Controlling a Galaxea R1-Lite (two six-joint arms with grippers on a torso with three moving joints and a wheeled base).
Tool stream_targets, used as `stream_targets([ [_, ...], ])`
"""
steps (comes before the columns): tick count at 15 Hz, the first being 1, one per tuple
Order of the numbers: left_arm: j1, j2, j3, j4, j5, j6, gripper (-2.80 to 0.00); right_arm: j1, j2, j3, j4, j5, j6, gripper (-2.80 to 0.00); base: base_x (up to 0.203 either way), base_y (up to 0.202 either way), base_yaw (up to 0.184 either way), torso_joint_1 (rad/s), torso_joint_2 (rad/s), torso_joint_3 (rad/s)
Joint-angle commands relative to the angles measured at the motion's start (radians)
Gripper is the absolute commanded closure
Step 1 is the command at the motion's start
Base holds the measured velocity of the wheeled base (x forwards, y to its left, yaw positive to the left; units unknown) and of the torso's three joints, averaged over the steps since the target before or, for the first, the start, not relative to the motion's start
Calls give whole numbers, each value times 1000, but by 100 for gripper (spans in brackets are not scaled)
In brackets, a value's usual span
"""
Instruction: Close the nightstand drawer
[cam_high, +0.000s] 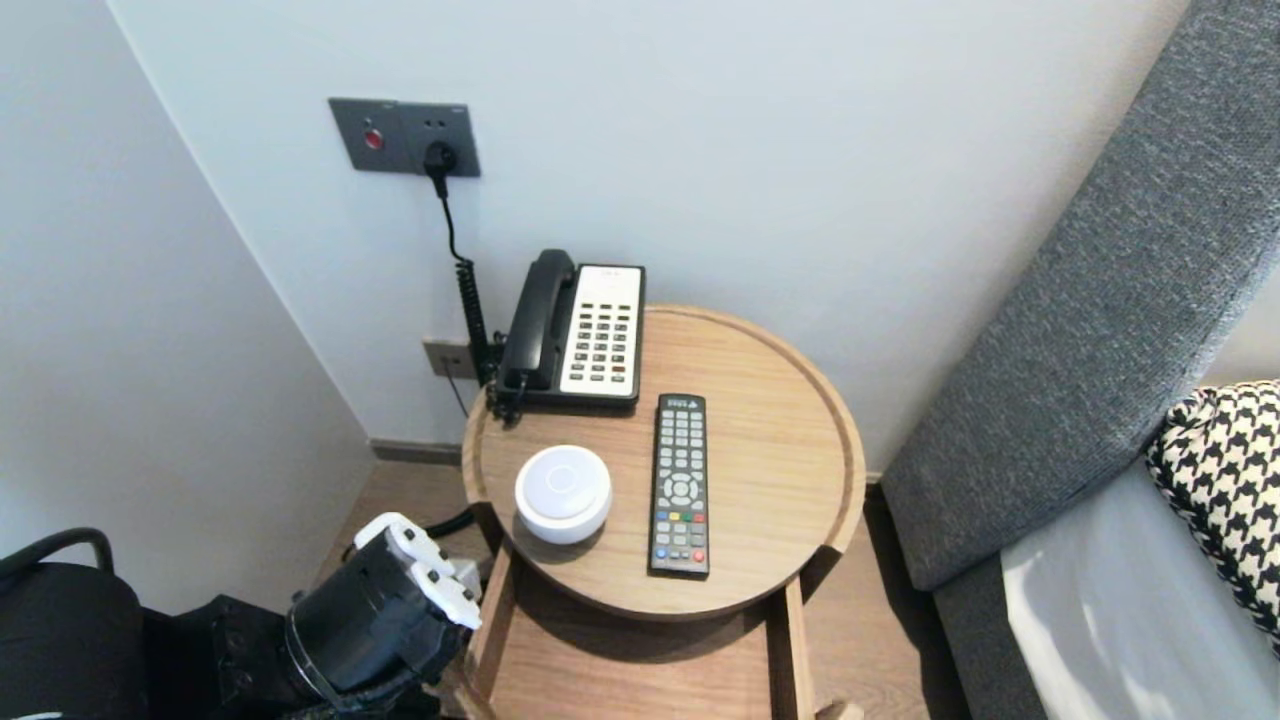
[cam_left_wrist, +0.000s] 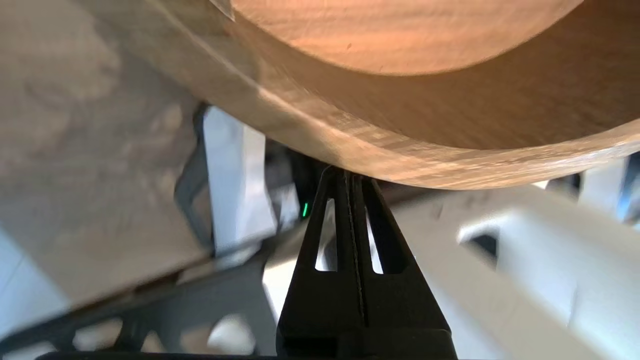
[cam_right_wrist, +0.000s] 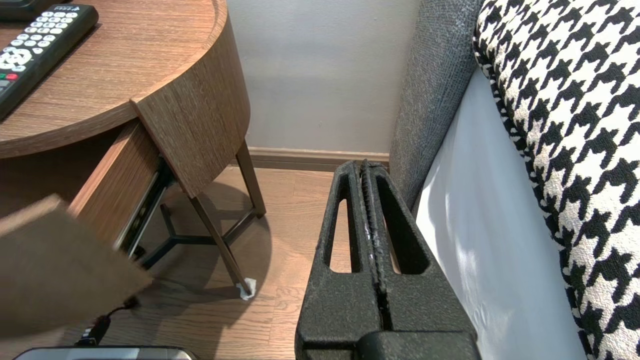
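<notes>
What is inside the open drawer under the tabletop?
The drawer shows bare wood in its near part, with nothing in it. Its back part is hidden under the tabletop, which carries the phone, speaker and remote. The left claw, shut, is beside its left wall.

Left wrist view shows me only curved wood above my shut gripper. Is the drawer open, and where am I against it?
Observer: The head view shows the drawer standing open under the round table. The left gripper is low, by the drawer's left front corner.
Operator: What's on the tabletop?
Observer: A telephone at the back, with a white round speaker and a remote control in front of it.
Operator: And the other arm?
Observer: In its wrist view the right gripper is shut on nothing. It hangs over the floor beside the grey upholstered backrest.
</notes>
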Motion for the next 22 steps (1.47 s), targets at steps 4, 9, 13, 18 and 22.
stream_targets([
  [4,0,25,14,-94,57,-16,0,0,1,25,-1,0,0,0,0,0,0,0,0,0],
  [9,-1,66,79,-306,146,-37,0,0,1,25,-1,0,0,0,0,0,0,0,0,0],
  [13,-1,71,83,-428,207,-51,0,0,1,25,-1,0,0,0,0,0,0,0,0,0],
  [18,-1,77,80,-433,213,-67,0,0,1,25,-1,0,0,0,0,0,0,0,0,0],
  [22,-1,93,68,-448,245,-63,0,0,1,25,-1,0,0,0,0,0,0,0,0,0],
])
